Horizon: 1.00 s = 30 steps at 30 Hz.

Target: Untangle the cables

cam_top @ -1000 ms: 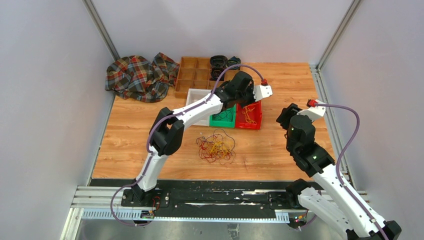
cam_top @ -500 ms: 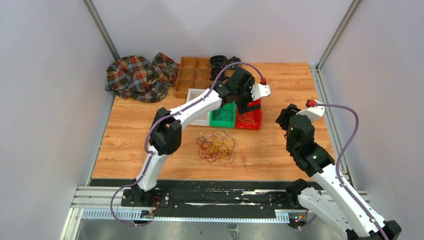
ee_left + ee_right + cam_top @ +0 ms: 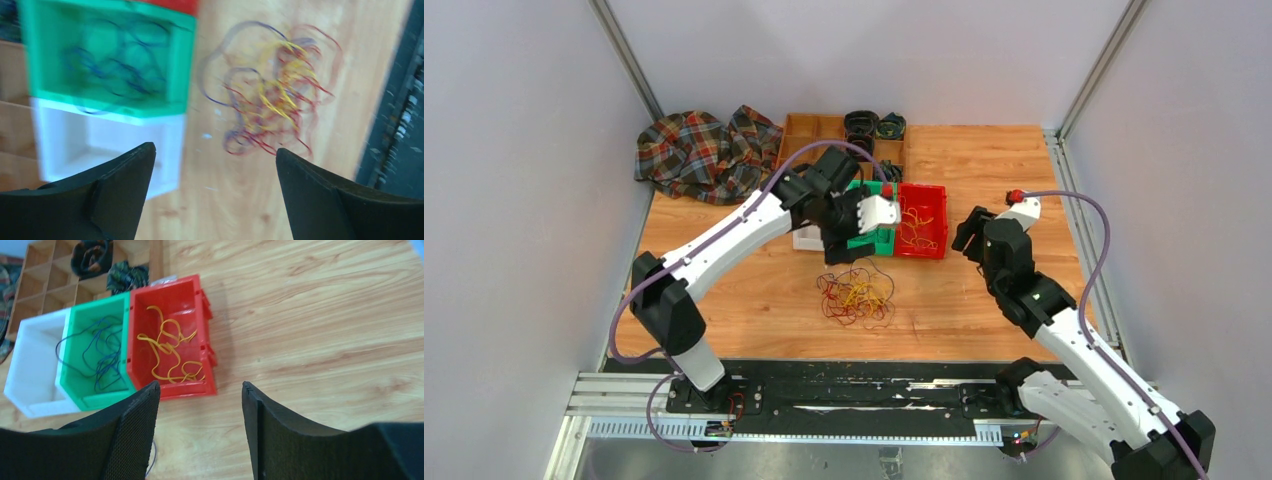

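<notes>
Top external view: locate the cables [image 3: 856,295] as one loose heap of red, yellow and dark strands on the bare table [image 3: 984,300], just on the near side of the white bin [image 3: 807,238], green bin [image 3: 871,243] and red bin [image 3: 922,220]. Treat the heap as roughly round, with no clear long axis. Find the left gripper [image 3: 844,250] between the bins and the heap, just beyond the heap's far edge. Find the right gripper [image 3: 969,225] well apart, off to the heap's right and farther back. Judge the left arm the nearer one. Left wrist view (blurred): see the left gripper [image 3: 214,150] with jaws spread wide and nothing between them. Note the cables [image 3: 277,107] ahead of the fingertips and offset toward the right-hand finger, not centred in the gap. Expect to need a short shift toward that side before any descent on a strand. Right wrist view: see the right gripper [image 3: 200,385] with jaws parted and empty, aimed at the red bin [image 3: 207,320], which holds yellow strands [image 3: 170,355]. Note the blue strands [image 3: 100,357] in the green bin [image 3: 67,340]. Do not look for the heap here; at most one thin strand shows beside the left-hand finger.
</notes>
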Tool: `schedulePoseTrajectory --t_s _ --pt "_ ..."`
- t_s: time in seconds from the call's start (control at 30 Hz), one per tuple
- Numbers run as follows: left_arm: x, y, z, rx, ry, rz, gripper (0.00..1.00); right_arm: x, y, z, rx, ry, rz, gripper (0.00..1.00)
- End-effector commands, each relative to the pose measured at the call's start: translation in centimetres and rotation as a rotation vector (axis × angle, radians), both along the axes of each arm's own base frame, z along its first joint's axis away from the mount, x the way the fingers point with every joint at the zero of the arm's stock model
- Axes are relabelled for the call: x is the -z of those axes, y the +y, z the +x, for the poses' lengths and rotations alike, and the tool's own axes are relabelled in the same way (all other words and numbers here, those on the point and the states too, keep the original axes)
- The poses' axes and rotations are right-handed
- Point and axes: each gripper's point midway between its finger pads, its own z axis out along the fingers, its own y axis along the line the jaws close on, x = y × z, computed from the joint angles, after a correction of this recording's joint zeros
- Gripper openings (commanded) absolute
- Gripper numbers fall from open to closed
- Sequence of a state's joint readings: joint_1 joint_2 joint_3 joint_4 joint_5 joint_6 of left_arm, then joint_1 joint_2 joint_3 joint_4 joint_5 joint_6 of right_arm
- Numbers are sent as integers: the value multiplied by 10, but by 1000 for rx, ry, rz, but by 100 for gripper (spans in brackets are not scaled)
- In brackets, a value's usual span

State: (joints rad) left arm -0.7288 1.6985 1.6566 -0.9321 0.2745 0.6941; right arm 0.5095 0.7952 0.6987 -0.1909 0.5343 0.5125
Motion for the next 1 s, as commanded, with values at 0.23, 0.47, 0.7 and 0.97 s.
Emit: schedulePoseTrajectory --t_s 0.23,0.47,0.7,0.97 --pt "56 0 -67 63 338 23 63 18 40 0 -170 53 105 56" --pt "73 -27 -72 133 365 45 64 28 29 -7 -139 59 78 53" --pt "99 -22 -84 158 403 82 51 24 19 -10 -109 34 66 53" --pt "111 -22 -80 76 389 67 28 25 21 -9 -111 38 73 52"
